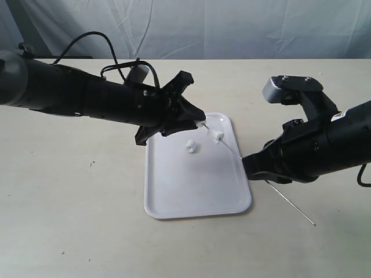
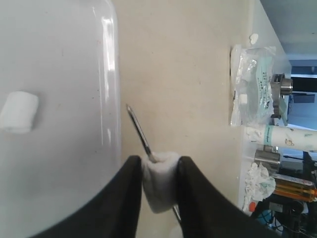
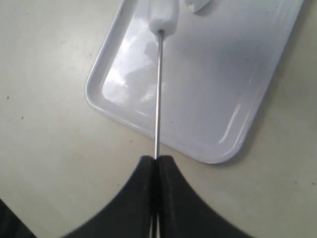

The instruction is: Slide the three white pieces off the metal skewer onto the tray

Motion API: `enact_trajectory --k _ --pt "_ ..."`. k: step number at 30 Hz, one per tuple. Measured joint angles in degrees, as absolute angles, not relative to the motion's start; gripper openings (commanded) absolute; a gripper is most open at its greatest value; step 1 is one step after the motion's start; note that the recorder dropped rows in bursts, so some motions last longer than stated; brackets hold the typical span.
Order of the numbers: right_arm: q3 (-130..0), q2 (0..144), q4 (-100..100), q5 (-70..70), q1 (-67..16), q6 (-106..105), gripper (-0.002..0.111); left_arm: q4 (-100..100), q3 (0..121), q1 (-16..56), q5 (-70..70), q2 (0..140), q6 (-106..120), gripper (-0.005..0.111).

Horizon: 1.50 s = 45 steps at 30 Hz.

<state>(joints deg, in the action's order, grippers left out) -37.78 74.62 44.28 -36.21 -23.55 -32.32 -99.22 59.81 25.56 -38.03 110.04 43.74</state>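
Observation:
My left gripper (image 1: 203,123) is shut on one white piece (image 2: 159,181) threaded near the tip of the metal skewer (image 2: 138,131); in the exterior view its fingers mostly hide that piece. A second white piece (image 1: 217,137) sits on the skewer (image 1: 290,202) just below, over the tray (image 1: 197,197). The third piece (image 1: 191,146) lies loose on the tray (image 2: 59,59) and shows again as a chunk (image 2: 19,112) in the left wrist view. My right gripper (image 3: 157,159) is shut on the skewer (image 3: 158,94), beside the tray's right rim (image 1: 246,161).
The tray lies on a beige table (image 1: 75,220) with a grey curtain (image 1: 232,29) behind. Beyond the table's edge the left wrist view shows a plastic bag (image 2: 250,84) and tubes (image 2: 287,139). The skewer's rear end sticks out past my right gripper over the table.

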Motion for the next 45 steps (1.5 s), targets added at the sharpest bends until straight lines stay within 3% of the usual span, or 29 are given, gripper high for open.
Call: enact_trajectory --k 18,21,26,33,40,45 --pt "-37.8 74.6 33.7 -46.6 -23.5 -26.1 -0.001 -99.2 59.9 25.6 -25.8 110.0 45.5 0.024" --pt "-37.8 74.6 30.0 -46.4 -23.5 -23.7 -0.001 -99.0 59.9 25.6 -25.3 110.0 46.0 0.03" --pt "-37.8 74.6 27.5 -39.7 -23.5 -21.4 -0.001 -93.4 59.9 25.6 -28.6 110.0 44.0 0.045" --pt "-37.8 74.9 29.3 -32.4 -23.5 -20.6 -0.001 -84.5 59.9 25.6 -32.5 110.0 33.8 0.045" --pt "-37.8 80.8 37.3 -29.8 -23.5 -24.9 -0.001 -96.4 59.9 25.6 -42.7 110.0 40.8 0.045" --pt "-37.8 83.6 50.6 -27.8 -23.5 -35.6 -0.001 -97.8 59.9 26.7 -42.1 110.0 42.1 0.045"
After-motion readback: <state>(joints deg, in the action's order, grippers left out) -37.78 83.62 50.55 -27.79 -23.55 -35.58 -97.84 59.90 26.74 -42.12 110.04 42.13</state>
